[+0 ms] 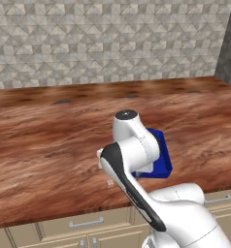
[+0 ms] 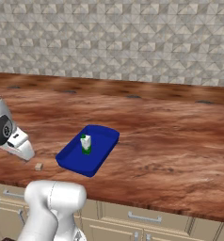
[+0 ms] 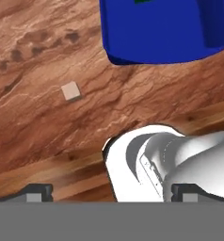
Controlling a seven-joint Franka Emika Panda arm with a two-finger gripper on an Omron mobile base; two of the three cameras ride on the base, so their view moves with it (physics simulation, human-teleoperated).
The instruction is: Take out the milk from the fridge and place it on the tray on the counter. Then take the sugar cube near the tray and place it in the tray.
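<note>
While the white arm is seen from the left base view, the blue tray (image 1: 162, 160) is half hidden behind it on the counter (image 1: 49, 140). From the right, the milk (image 2: 86, 144) is seen standing upright in the tray, and the sugar cube (image 2: 38, 166) is found nearby on the wood. From the hand, the gripper (image 3: 110, 195) fingers are held wide apart, with nothing between them.

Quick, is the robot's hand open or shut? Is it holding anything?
Gripper: open, fingers wide apart, holding nothing; the sugar cube lies loose on the counter.
</note>
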